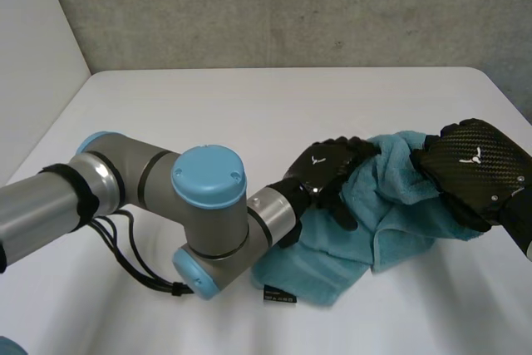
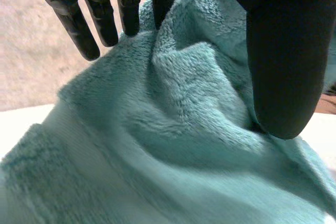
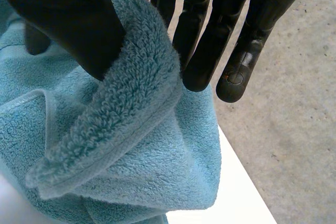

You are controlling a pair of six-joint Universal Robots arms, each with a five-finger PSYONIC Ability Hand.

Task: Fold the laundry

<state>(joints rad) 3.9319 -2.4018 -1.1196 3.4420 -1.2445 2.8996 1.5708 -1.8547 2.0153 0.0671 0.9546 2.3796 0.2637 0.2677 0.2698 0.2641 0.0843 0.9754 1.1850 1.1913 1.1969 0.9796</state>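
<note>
While teal towel lies on desk, left robot hand pinches its middle, right robot hand its 3 o'clock edge.

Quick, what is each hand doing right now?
Left hand: closed on a bunch of the towel.
Right hand: closed, pinching the towel's folded edge.

Nothing can be read. The left hand and the right hand each bear a white emblem on the back. The print on the black tag at the towel's near edge is too small.
</note>
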